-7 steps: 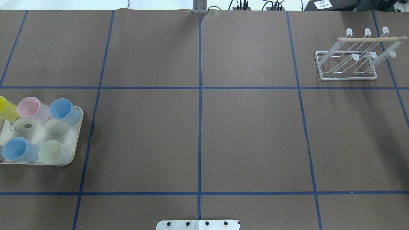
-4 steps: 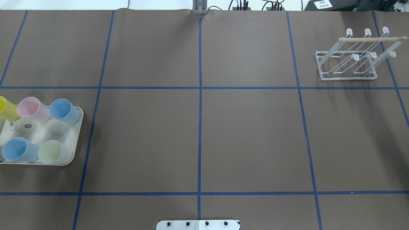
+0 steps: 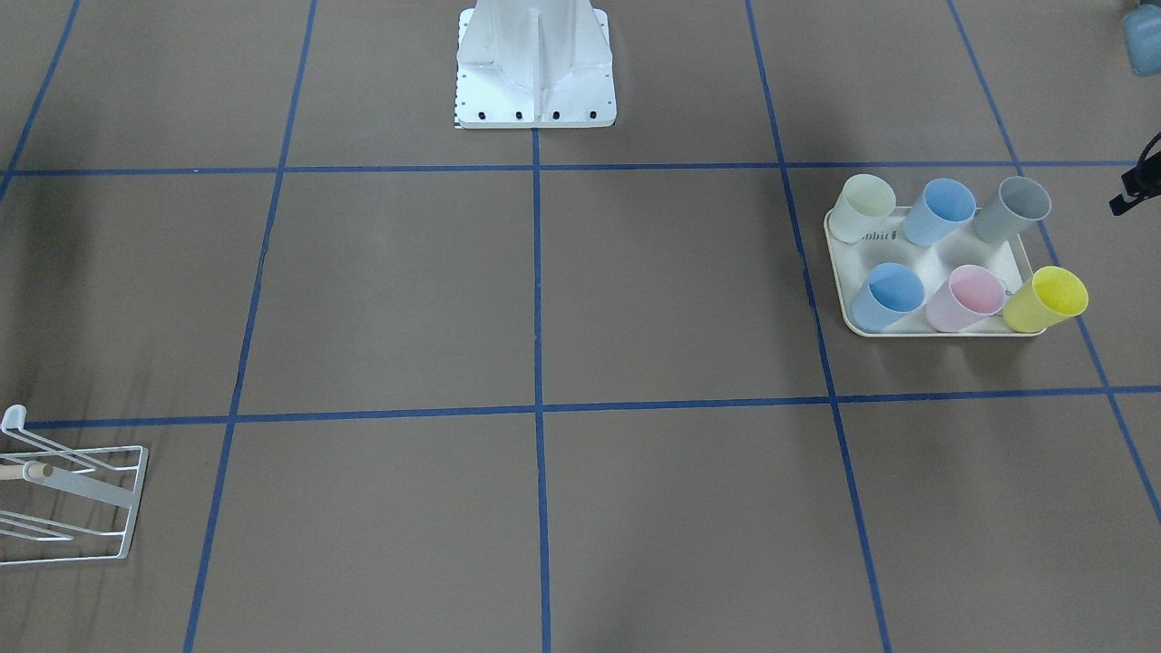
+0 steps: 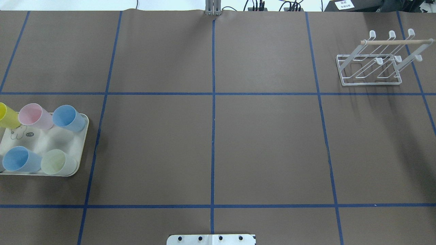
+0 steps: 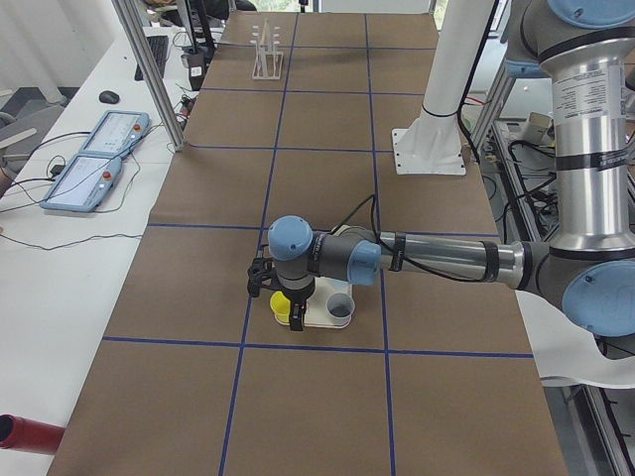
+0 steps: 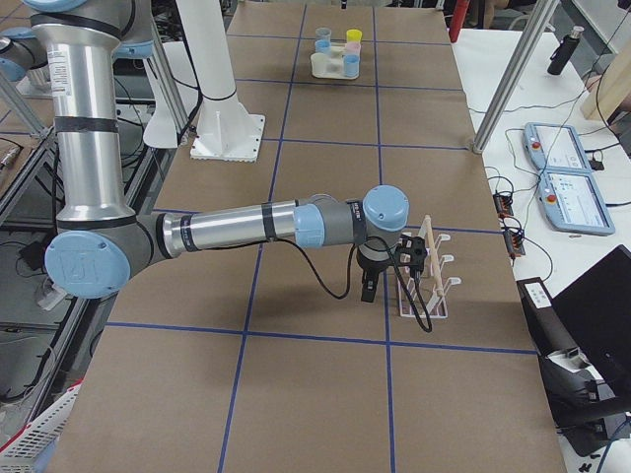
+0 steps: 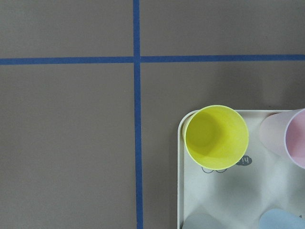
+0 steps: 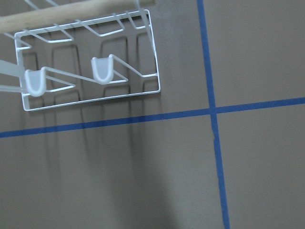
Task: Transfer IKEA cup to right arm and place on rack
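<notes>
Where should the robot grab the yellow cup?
Probably its rim, coming straight down from above. The yellow cup stands upright, mouth open, at the tray's corner. One jaw inside and one outside, on the side away from the pink cup, looks easiest: that side is free.

Table (image 4: 265, 143): brown paper cover, flat, marked into squares by blue tape (image 4: 213, 136).
Robot's left side: cream tray (image 4: 47, 139), just beside a tape line.
Robot's right, far corner: white wire rack (image 4: 378, 60).
Near middle edge: white base plate (image 3: 535, 68).
</notes>
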Robot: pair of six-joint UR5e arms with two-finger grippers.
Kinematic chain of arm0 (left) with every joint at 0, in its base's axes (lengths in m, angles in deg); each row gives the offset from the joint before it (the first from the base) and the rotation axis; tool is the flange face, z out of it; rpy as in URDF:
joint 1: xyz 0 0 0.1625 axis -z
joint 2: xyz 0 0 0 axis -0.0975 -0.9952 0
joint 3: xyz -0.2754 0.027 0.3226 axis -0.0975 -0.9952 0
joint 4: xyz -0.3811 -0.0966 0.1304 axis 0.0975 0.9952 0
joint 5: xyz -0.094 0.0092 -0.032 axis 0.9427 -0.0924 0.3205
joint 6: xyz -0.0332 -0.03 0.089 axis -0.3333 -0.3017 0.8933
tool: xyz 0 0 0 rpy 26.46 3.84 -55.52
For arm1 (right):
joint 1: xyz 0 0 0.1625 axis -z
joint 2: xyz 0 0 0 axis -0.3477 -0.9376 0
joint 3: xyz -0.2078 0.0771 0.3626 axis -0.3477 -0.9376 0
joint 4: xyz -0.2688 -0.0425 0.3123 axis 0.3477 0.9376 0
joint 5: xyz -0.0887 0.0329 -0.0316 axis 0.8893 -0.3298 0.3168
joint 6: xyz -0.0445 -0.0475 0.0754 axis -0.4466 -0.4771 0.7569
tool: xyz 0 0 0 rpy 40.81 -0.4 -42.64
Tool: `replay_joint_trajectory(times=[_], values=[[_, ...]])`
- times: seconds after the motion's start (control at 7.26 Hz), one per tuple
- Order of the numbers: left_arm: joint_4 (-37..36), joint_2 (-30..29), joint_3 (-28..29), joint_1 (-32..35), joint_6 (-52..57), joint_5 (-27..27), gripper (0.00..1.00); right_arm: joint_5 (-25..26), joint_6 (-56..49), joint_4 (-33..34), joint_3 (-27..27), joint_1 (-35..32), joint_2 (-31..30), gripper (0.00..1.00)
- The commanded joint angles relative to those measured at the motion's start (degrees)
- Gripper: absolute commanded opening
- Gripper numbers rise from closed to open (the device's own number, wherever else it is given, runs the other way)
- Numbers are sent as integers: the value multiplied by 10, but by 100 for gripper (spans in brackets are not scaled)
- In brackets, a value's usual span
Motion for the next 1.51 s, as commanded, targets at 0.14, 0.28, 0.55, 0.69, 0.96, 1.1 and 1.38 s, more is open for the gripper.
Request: replay_joint_trajectory(times=[0.14, 0.28, 0.55, 0.69, 0.96, 1.1, 1.38], values=[[94, -11, 67, -37, -72, -2, 100, -15, 3, -50, -2, 17, -12, 100], [113, -26, 96, -37, -74, -1, 100, -16, 3, -50, -4, 20, -12, 100], [113, -76, 140, -37, -109, -3, 100, -16, 3, -50, -2, 26, -12, 100], [115, -81, 146, -40, -109, -21, 100, -16, 3, -50, -4, 29, -12, 100], [123, -82, 159, -55, -109, -22, 100, -14, 3, -50, -4, 37, -11, 99], [133, -82, 164, -61, -111, -22, 100, -14, 3, -50, -5, 39, -10, 99], [147, -82, 172, -74, -111, -22, 97, -14, 3, -50, -6, 42, -10, 100]])
